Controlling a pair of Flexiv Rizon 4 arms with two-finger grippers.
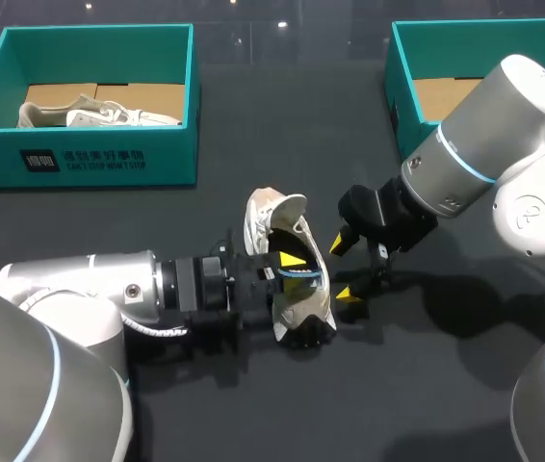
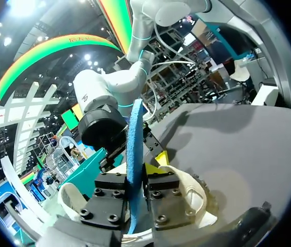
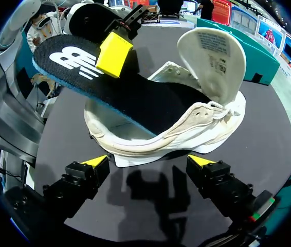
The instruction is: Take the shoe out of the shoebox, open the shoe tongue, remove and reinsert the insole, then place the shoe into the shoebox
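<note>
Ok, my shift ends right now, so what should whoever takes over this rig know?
Left gripper: fingers shut on the insole, one end lifted clear, the other inside the shoe.
Right gripper: open, empty, beside the shoe.
Shoe: on the table, tongue folded open.
Done: shoe out, tongue open.
Left: finish the insole step (I cannot tell whether it is coming out or going back in), then put the shoe into the shoebox on the right arm's side.
</note>
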